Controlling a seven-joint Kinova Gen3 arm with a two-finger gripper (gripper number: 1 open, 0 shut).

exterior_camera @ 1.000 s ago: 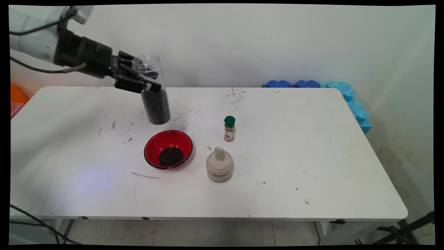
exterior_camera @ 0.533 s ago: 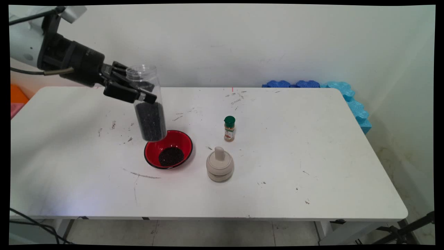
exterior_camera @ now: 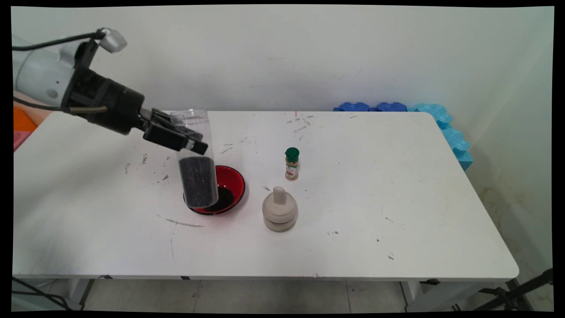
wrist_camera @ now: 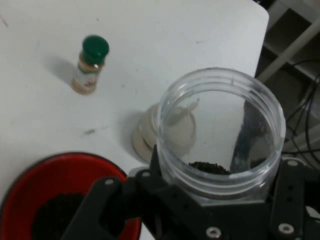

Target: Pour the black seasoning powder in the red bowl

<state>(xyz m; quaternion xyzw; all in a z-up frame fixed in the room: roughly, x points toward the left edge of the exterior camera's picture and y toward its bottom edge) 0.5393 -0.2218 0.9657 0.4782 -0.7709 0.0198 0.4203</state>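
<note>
Table [exterior_camera: 397,212]: white, scuffed with dark marks.
Wall [exterior_camera: 309,53]: plain pale.
Pincer [exterior_camera: 185,138]: clamped around clear jar [exterior_camera: 196,159] of dark grains.

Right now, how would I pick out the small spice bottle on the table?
Start at the red bowl near the middle of the white table. To its right stands a beige lidded pot; the spice bottle is just behind it, the only thing with a green cap.

Lab: robot arm [exterior_camera: 39,81], bare table [exterior_camera: 397,198]
</note>
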